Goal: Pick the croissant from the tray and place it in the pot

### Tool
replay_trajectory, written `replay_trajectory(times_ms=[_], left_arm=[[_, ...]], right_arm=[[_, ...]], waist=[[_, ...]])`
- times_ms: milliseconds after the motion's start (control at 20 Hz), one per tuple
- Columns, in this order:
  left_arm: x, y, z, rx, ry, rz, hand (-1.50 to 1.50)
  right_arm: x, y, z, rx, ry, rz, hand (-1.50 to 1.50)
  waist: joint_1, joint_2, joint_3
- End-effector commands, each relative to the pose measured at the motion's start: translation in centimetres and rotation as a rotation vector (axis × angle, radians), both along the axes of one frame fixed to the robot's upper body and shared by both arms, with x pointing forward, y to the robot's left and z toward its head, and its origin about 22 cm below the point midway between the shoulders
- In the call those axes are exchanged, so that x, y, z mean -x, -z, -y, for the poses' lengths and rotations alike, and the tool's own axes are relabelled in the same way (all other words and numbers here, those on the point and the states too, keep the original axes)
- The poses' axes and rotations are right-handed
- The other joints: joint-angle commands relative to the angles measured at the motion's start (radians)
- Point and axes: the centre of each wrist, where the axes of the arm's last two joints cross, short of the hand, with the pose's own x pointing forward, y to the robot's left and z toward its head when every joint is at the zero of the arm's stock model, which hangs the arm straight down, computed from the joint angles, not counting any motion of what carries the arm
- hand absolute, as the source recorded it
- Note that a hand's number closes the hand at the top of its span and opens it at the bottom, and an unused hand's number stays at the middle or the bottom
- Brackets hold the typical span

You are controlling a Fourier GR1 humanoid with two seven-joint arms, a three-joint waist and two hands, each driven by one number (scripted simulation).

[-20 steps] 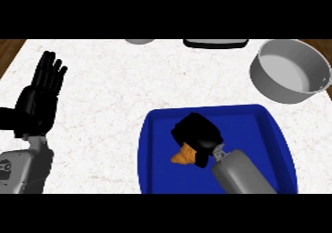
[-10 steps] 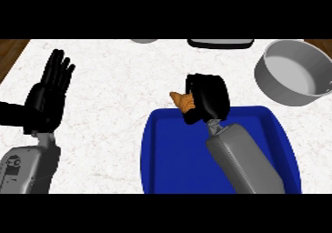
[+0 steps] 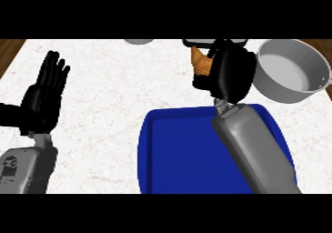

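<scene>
- Right robot hand (image 3: 230, 75): fingers curled round the croissant (image 3: 202, 63), held above the table (image 3: 114, 100), beyond the far edge of the blue tray (image 3: 175, 154) and just left of the pot (image 3: 292, 70).
- Croissant: only its left part shows past the fingers; the rest is hidden, so how much of it sits inside the grasp cannot be told. Risk: if the hold is only on one end, it may tip or slip during the sideways move.
- Pot: near rim lies close to the right robot hand. Risk: a level move to the right could knock the rim and shift the pot; height over the rim cannot be judged from this steep view.
- Release risk: opening over the rim, not the interior, would land the croissant on the table.
- Left robot hand (image 3: 41, 98): open, fingers up, resting at the view's left, well apart.
</scene>
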Motion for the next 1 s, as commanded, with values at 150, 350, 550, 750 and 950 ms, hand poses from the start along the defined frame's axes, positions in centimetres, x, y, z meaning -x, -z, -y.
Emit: replay_trajectory(times_ms=[150, 350, 550, 750, 950], left_arm=[[1.5, 1.1, -1.6, 0.002, 0.003, -0.011, 0.0], [2.4, 0.1, -0.3, 0.009, -0.003, 0.025, 0.0], [-0.4, -1.6, 0.0, 0.009, -0.021, 0.011, 0.0], [0.3, -1.4, 1.3, -0.008, 0.007, -0.01, 0.0], [0.7, 0.2, -0.5, 0.006, -0.01, 0.007, 0.0]], right_arm=[[0.6, -1.8, 7.5, -0.012, 0.184, 0.054, 1.5], [0.2, -2.4, 14.5, -0.037, 0.221, 0.014, 1.5], [1.3, -0.7, 17.8, -0.024, 0.248, -0.037, 1.5], [0.5, -0.3, 22.8, -0.079, 0.256, 0.02, 1.5], [2.3, 0.3, 28.9, -0.07, 0.242, 0.017, 1.5]], waist=[[-0.009, -0.001, 0.0], [-0.002, 0.0, 0.001], [-0.011, 0.002, 0.001], [-0.002, 0.003, 0.001], [-0.006, 0.003, 0.001]])
